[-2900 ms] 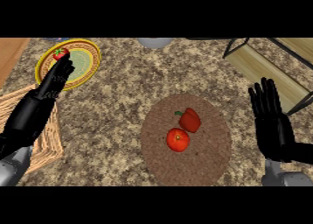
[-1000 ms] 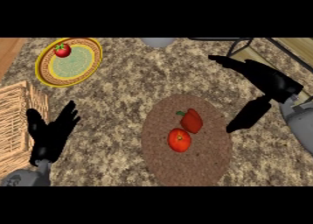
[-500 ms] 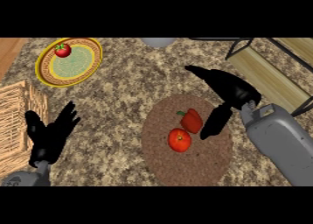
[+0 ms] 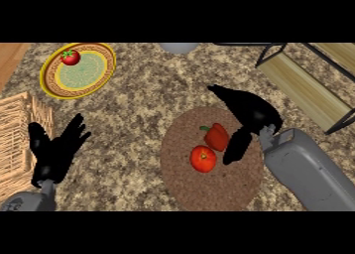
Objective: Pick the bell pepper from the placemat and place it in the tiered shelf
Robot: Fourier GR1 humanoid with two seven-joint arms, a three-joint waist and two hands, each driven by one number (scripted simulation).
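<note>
A red bell pepper [image 4: 217, 136] lies on a round brown placemat [image 4: 213, 186], with a red tomato [image 4: 202, 158] just below it. My right hand [image 4: 248, 114] hovers over the mat's right side, open, its thumb reaching down beside the pepper and its fingers stretched toward the upper left; whether it touches the pepper I cannot tell. The tiered shelf [image 4: 312, 84], wooden slats in a black frame, stands at the upper right. My left hand [image 4: 56, 151] rests open at the lower left, fingers up.
A yellow plate [image 4: 78, 72] with a second tomato [image 4: 71, 57] sits at the upper left. A wicker basket [image 4: 8, 144] occupies the left edge. A grey bowl [image 4: 179, 47] peeks in at the top. The counter is speckled stone.
My right hand has swung left and down from beside the shelf to over the placemat, ending right next to the pepper. The left hand dropped low early on and has since held still.
</note>
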